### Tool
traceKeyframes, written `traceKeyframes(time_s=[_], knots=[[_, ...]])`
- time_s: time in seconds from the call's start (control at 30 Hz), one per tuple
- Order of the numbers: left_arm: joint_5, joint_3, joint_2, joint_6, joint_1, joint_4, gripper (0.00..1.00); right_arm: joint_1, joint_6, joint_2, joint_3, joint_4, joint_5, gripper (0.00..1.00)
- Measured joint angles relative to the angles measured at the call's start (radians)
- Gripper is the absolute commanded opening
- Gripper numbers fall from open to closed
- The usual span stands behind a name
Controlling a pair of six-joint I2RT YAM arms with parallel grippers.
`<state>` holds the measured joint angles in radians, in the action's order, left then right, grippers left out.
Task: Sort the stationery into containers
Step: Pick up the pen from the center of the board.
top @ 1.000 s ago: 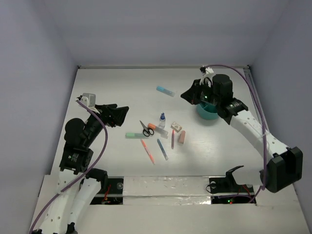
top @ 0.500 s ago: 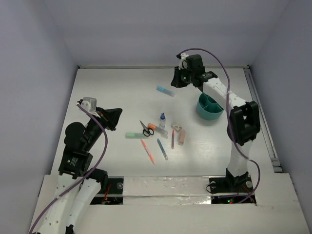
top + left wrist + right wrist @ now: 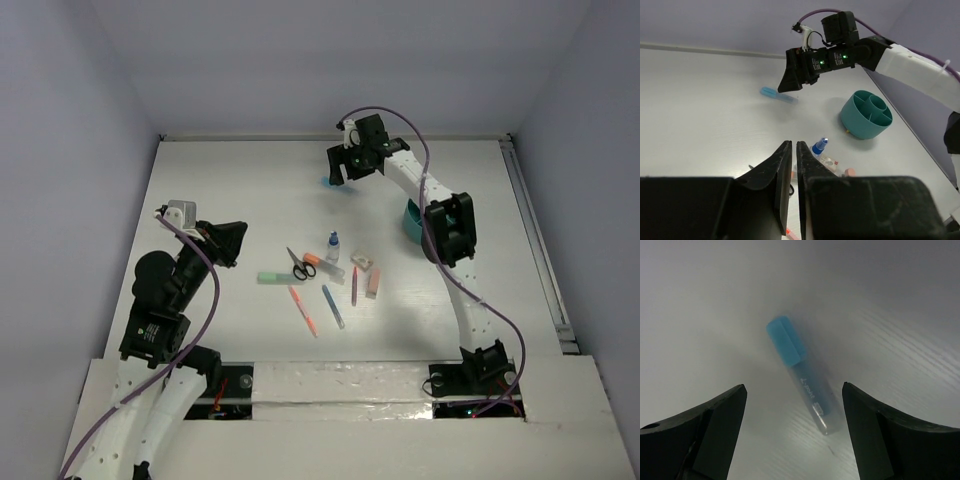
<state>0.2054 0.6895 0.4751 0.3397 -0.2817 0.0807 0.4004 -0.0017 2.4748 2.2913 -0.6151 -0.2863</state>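
While the left gripper (image 3: 232,240) hangs back at the left of the table (image 3: 220,170), its fingers (image 3: 780,165) shut tight on nothing, all the action is over on the far side. Mid-table, nothing in the pile has budged: green marker (image 3: 272,278), black-handled scissors (image 3: 300,266), blue-capped bottle (image 3: 332,242) and pink erasers (image 3: 373,282) lie loose where they were.

And there's the change: the right gripper (image 3: 340,170) has swung left, away from the teal organiser cup (image 3: 866,117), and now hovers over the light-blue marker (image 3: 802,372) lying alone at the far side. Its fingers have sprung wide apart, one to each side of the marker and not touching it. That looks like the set-up for a pick: drop, close on the barrel, carry it right to the cup. The marker lies slanted between the fingers, so the grip could twist it.
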Motion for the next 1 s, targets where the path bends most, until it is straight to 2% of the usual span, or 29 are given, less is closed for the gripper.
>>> traceKeyframes(time_s=[0.23, 0.5, 0.57, 0.6, 0.63, 0.67, 0.7, 0.77, 0.8, 0.83, 0.93, 0.97, 1.0], knots=[[0.018, 0.0, 0.002, -0.002, 0.0, -0.001, 0.11, 0.001, -0.034, 0.101, 0.099, -0.013, 0.0, 0.84], [0.027, 0.0, 0.002, -0.002, 0.0, -0.001, 0.14, 0.043, -0.089, 0.144, 0.117, -0.011, 0.093, 0.77], [0.027, 0.0, 0.001, -0.002, 0.0, -0.001, 0.14, 0.062, -0.102, 0.146, 0.118, -0.012, 0.123, 0.7], [0.027, 0.0, 0.001, -0.002, 0.0, -0.001, 0.14, 0.071, -0.108, 0.146, 0.118, -0.011, 0.142, 0.63], [0.028, 0.0, 0.001, -0.002, 0.0, -0.001, 0.14, 0.076, -0.112, 0.147, 0.118, -0.012, 0.159, 0.59], [0.028, 0.0, 0.001, -0.002, 0.0, -0.001, 0.14, 0.082, -0.115, 0.148, 0.118, -0.012, 0.178, 0.51], [0.028, 0.0, 0.001, -0.002, 0.0, -0.001, 0.15, 0.087, -0.119, 0.148, 0.116, -0.01, 0.194, 0.38], [0.029, 0.0, 0.0, -0.002, 0.0, -0.001, 0.15, 0.093, -0.121, 0.148, 0.11, -0.003, 0.218, 0.36], [0.029, 0.0, 0.0, -0.002, 0.0, -0.001, 0.15, 0.093, -0.122, 0.143, 0.099, 0.006, 0.23, 0.3], [0.03, 0.0, -0.001, -0.002, 0.0, -0.001, 0.15, 0.092, -0.123, 0.137, 0.085, 0.017, 0.238, 0.29], [0.032, 0.0, 0.0, -0.002, 0.0, -0.001, 0.15, 0.091, -0.119, 0.092, 0.003, 0.053, 0.262, 0.33], [0.035, 0.0, 0.0, -0.002, 0.0, -0.001, 0.15, 0.091, -0.119, 0.079, -0.019, 0.055, 0.27, 0.47], [0.037, 0.0, -0.001, -0.002, 0.0, -0.001, 0.15, 0.091, -0.117, 0.066, -0.04, 0.054, 0.278, 0.55]])
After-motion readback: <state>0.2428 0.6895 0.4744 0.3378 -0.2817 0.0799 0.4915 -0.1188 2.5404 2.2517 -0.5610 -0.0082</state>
